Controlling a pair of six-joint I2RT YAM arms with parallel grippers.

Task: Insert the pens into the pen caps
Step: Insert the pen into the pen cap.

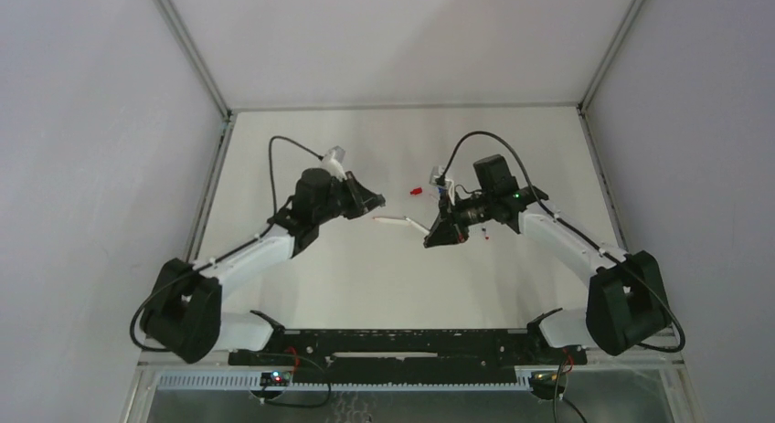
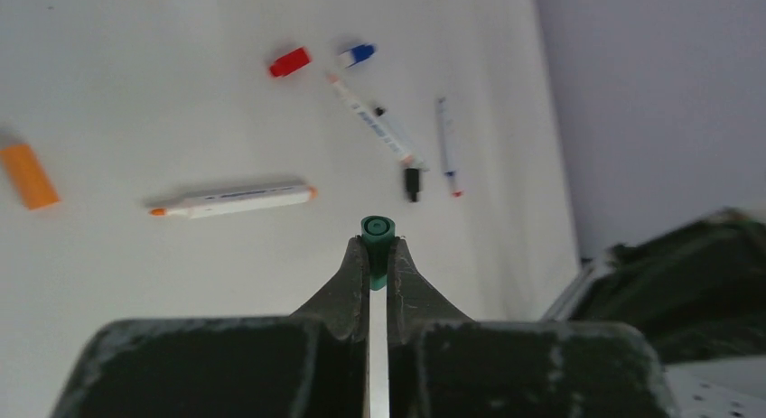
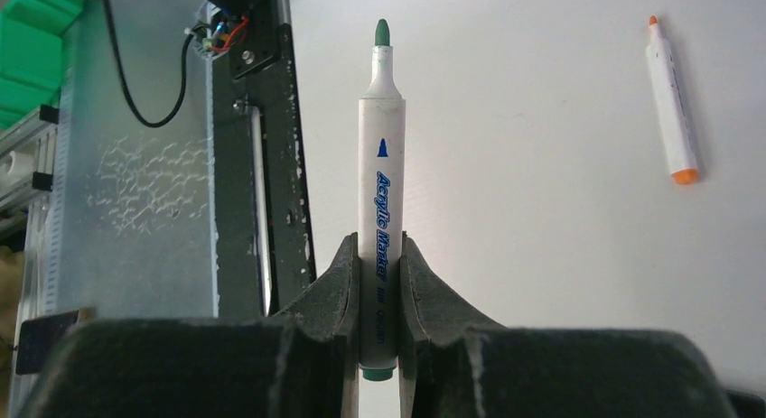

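Observation:
My left gripper (image 2: 378, 248) is shut on a green pen cap (image 2: 377, 228), whose open end points toward the camera. My right gripper (image 3: 380, 255) is shut on the barrel of a white pen (image 3: 381, 156) with a green tip pointing outward. From above, the left gripper (image 1: 375, 202) and right gripper (image 1: 429, 242) face each other over mid-table, a short gap apart. An orange-tipped pen (image 2: 233, 199) lies on the table between them. Beyond lie an orange cap (image 2: 29, 175), a red cap (image 2: 289, 62), a blue cap (image 2: 358, 54), a black cap (image 2: 412, 183) and other uncapped pens (image 2: 448, 145).
White walls with metal corner posts (image 1: 196, 58) close in the table on three sides. A black rail (image 1: 402, 341) runs along the near edge between the arm bases. A green bin (image 3: 36, 30) sits off the table beyond that rail.

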